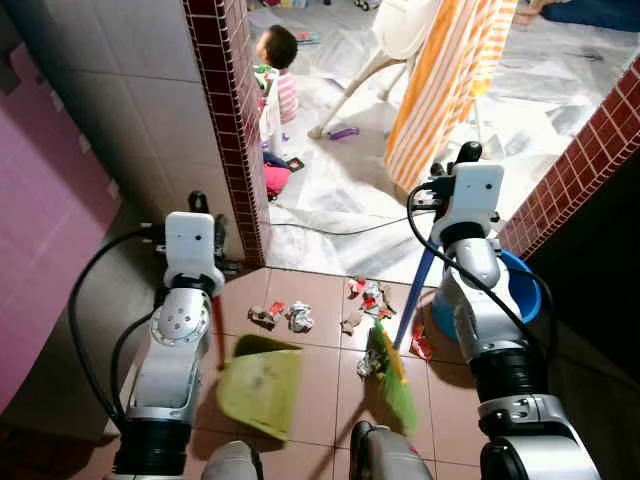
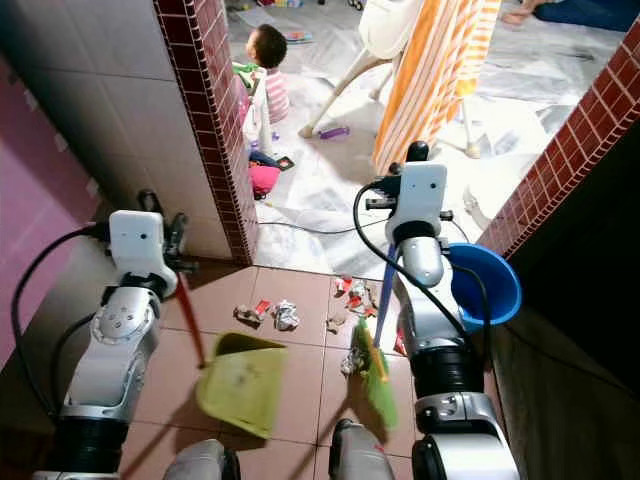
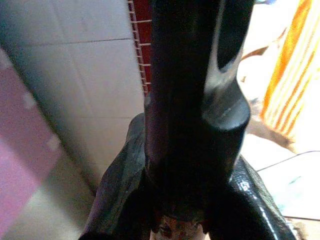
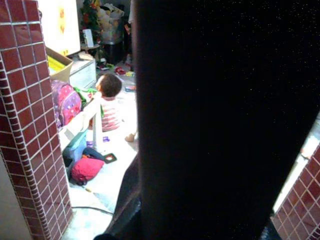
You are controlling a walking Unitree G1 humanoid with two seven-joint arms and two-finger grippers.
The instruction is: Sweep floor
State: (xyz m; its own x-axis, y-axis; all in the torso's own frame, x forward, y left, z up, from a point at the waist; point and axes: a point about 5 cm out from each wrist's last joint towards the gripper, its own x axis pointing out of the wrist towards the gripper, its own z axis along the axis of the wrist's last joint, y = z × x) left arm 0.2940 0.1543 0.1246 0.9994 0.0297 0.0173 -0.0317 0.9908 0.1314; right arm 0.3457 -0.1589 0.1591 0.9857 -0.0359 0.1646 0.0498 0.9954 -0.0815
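My left gripper (image 1: pixel 205 215) is shut on the red handle (image 1: pixel 217 330) of a green dustpan (image 1: pixel 260 390), which rests tilted on the brown floor tiles. Over on the right, my right gripper (image 1: pixel 455 160) is shut on the blue handle (image 1: pixel 415 300) of a broom. Its green bristles (image 1: pixel 395 375) touch the floor just right of the pan. Crumpled paper (image 1: pixel 300 317) and torn wrappers (image 1: pixel 268 313) lie beyond the pan. More red and white scraps (image 1: pixel 368 293) lie around the bristles. In the left wrist view the dark fingers (image 3: pixel 225 100) close around the handle.
A red brick pillar (image 1: pixel 235 130) stands ahead on the left, a brick wall (image 1: pixel 590 160) on the right. A blue bucket (image 1: pixel 525 290) sits by my right arm. Past the doorway are a seated child (image 1: pixel 280 70), a white chair (image 1: pixel 400 40), an orange striped cloth (image 1: pixel 450 90) and a floor cable (image 1: pixel 330 230).
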